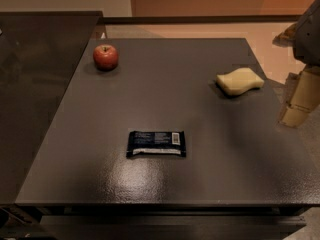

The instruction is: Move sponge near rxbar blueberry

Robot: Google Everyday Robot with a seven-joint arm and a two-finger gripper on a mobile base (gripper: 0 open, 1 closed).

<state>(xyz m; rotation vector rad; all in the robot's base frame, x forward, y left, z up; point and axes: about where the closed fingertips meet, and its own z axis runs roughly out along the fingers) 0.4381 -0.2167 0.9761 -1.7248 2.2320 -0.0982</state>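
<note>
The pale yellow sponge (239, 81) lies on the dark grey table (165, 184) at the right, towards the back. The rxbar blueberry (156, 143), a flat dark navy wrapper with a barcode and a light strip, lies near the front middle of the table. The two are well apart. My gripper (298, 104) hangs at the right edge of the view, just beyond the table's right side, to the right of the sponge and slightly nearer than it. It holds nothing that I can see.
A round red apple (105, 57) sits at the table's back left. A dark glass-like surface (35, 84) borders the table on the left. The table's front edge runs along the bottom of the view.
</note>
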